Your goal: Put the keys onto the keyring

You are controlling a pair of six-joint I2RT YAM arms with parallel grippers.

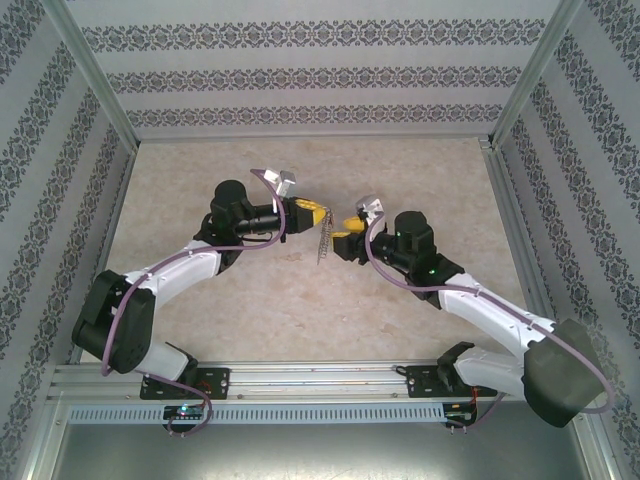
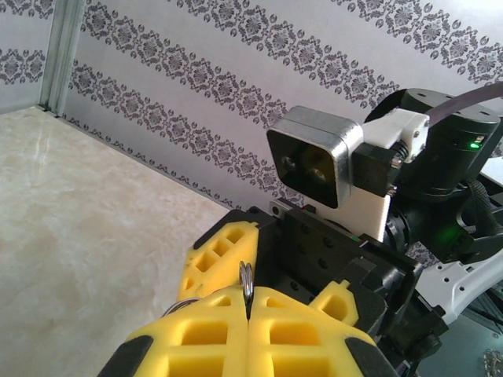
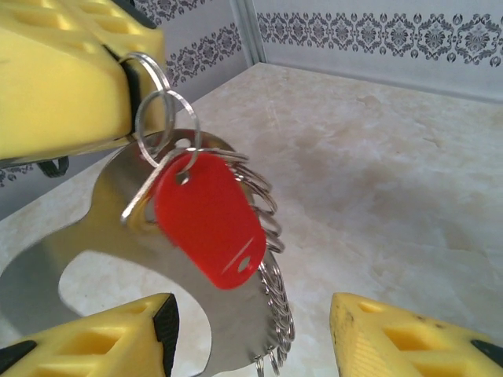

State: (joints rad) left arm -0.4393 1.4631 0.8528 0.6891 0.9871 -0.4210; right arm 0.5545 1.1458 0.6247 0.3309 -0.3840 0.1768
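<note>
A pale beige, marble-patterned table surface (image 1: 300,310) spreads from the near edge to the far one. White walls (image 1: 300,80) printed with dark ornamental bands stand along its far, left and right edges, with a slanting metal post (image 1: 95,75) rising at the far left corner and a second post (image 1: 535,70) at the far right corner. Along the near edge runs a silvery aluminium rail (image 1: 320,378), with a pale slotted strip (image 1: 320,412) just in front of it.

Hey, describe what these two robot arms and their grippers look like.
The left arm and right arm have white links with black joints. A purple cable runs along each. The left gripper and right gripper have blocky yellow fingers with cut-out pockets. A silvery camera box sits on each wrist.
</note>
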